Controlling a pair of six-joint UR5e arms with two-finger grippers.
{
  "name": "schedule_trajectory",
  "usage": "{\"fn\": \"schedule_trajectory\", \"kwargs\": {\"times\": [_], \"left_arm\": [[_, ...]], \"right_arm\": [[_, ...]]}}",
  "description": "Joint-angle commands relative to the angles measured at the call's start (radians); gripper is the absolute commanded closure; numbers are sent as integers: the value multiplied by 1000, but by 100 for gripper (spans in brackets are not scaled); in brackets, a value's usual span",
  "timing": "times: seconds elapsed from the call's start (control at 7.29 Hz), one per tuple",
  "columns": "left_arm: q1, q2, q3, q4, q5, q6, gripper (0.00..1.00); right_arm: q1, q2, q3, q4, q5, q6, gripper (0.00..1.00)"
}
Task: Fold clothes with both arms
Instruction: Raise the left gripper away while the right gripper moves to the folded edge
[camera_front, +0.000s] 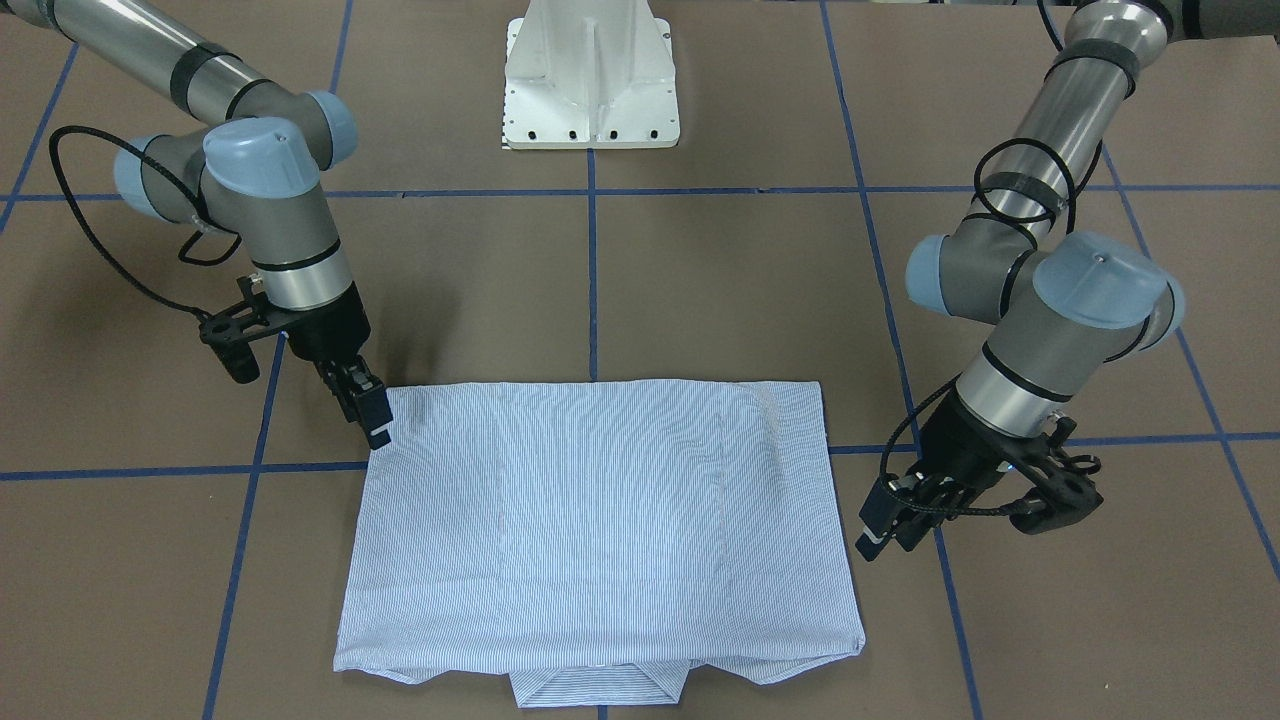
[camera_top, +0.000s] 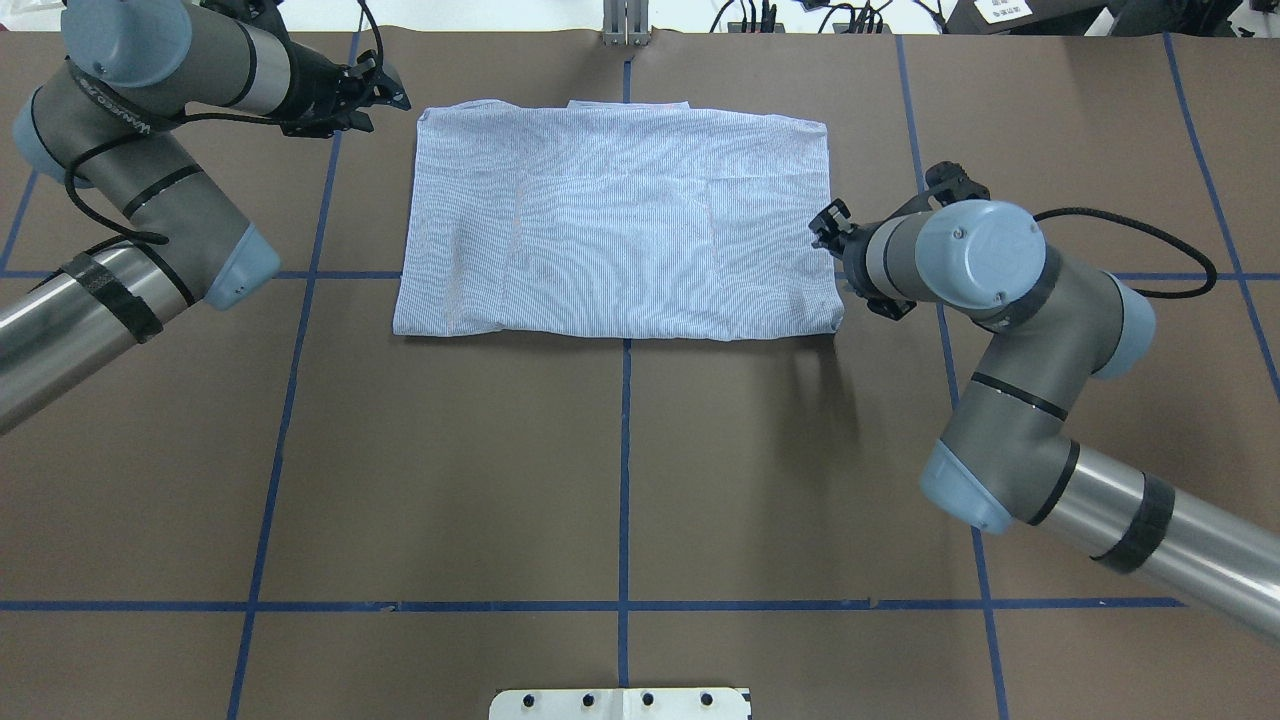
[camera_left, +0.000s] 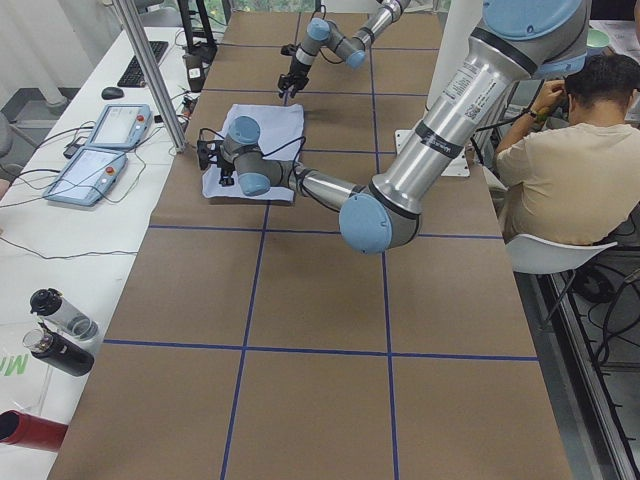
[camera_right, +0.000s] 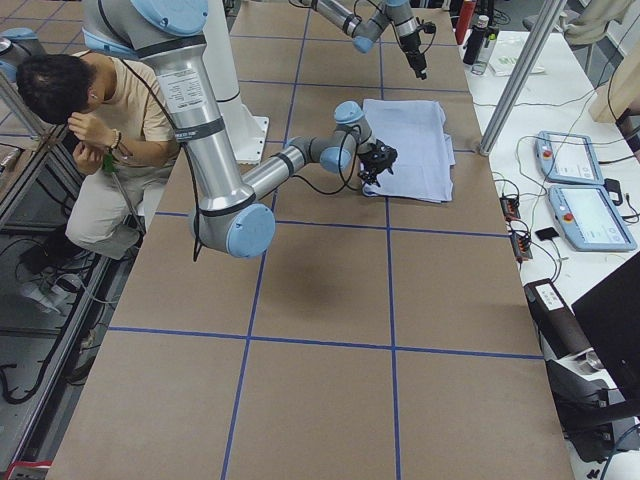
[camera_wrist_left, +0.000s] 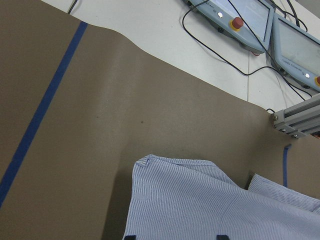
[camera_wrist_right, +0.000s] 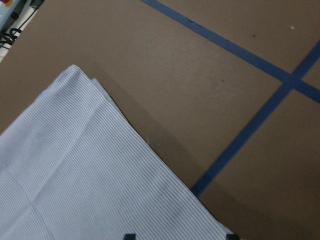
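Right gripper (camera_front: 368, 415) has its jaws spread at the shirt's (camera_front: 600, 520) corner nearest the robot, and I see the left gripper (camera_front: 878, 528) spread too, just beside the opposite edge. Shirt's flat on the brown table (camera_front: 700, 290), folded into a rectangle, collar peeking out on the far side.

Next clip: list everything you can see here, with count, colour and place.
shirt: one, blue-and-white striped, folded into a flat rectangle, mid-table
table: one, brown with a blue tape grid
base: one, white, robot's side of the table
pendants: two, grey-blue, bench beyond the table
bottles: three, two dark and one red, same bench
person: one, beige top, seated beside the base
arms: two, silver-grey with light blue caps, either side of the shirt
left gripper: black, open, just off the shirt's side edge
right gripper: black, open, at the shirt's near corner
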Motion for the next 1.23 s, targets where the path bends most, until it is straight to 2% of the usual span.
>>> {"fn": "schedule_trajectory", "kwargs": {"times": [0.0, 0.27, 0.41, 0.55, 0.69, 1.1], "left_arm": [[0, 17, -7, -2, 2, 6, 38], [-2, 19, -7, -2, 2, 6, 38], [-2, 25, -12, -2, 2, 7, 38], [-2, 32, -15, -3, 1, 7, 38], [-2, 33, -15, -3, 2, 7, 39], [-2, 33, -15, -3, 1, 7, 39]], "right_arm": [[-73, -33, 4, 8, -53, 10, 33], [-73, -19, -11, 8, -56, 10, 38], [-65, -16, -11, 7, -57, 10, 52], [-56, -14, -11, 7, -57, 11, 86], [-54, -14, -13, 5, -56, 11, 100], [-51, -45, 54, -1, -45, 16, 100]]}}
